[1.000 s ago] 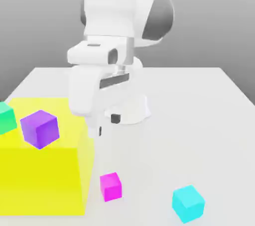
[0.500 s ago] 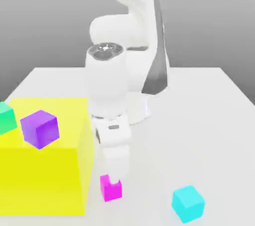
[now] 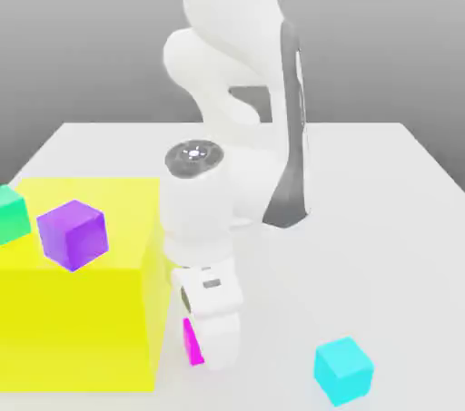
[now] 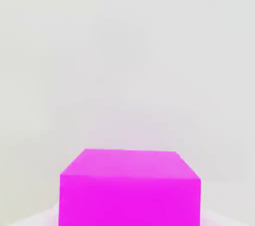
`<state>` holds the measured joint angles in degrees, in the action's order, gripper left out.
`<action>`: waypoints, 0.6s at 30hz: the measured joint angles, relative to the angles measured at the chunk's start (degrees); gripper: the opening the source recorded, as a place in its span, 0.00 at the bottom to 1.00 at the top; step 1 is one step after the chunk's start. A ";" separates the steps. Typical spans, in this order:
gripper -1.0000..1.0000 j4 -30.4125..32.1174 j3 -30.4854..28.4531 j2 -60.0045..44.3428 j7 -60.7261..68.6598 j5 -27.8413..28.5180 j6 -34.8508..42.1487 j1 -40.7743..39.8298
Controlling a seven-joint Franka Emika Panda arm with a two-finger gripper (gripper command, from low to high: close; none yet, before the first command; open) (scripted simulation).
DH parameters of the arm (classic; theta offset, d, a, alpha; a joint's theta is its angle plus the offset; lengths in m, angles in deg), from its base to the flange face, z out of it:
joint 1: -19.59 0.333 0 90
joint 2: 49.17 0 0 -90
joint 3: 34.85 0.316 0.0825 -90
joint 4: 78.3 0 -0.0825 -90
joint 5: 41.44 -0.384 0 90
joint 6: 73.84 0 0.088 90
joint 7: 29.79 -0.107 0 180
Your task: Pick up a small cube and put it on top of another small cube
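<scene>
Low in the hand view, magenta cube (image 4: 129, 190); exterior adds cyan cube (image 3: 343, 370).

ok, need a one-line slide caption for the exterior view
Panda arm's claw down over the small magenta cube beside the yellow block; cyan cube sits apart on the white table.

A: How is the small cube (image 4: 129, 190) finished?

B: A flat, matt magenta face is shown, smooth and without texture; the same is seen at the lower centre of the exterior view (image 3: 192, 342).

A: And the surface (image 3: 363, 219)?

B: A pale, matt, even finish is seen, with faint pink colour cast on it beside the cube.

A: The arm (image 3: 236, 55)?

B: Smooth white shells with a soft sheen, like moulded plastic, are shown. The yellow block (image 3: 73, 318), purple cube (image 3: 73, 234) and cyan cube (image 3: 343, 370) are rendered plain and matt.
</scene>
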<state>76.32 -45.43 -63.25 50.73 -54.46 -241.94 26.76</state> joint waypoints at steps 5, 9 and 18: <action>0.00 1.09 -3.53 6.86 -4.77 7.78 4.87 2.89; 0.00 -1.25 -3.12 5.59 -3.33 11.01 3.94 4.29; 0.00 -9.95 -5.51 4.29 0.70 22.88 6.40 7.28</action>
<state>66.37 -50.95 -58.96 51.44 -31.58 -235.54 34.04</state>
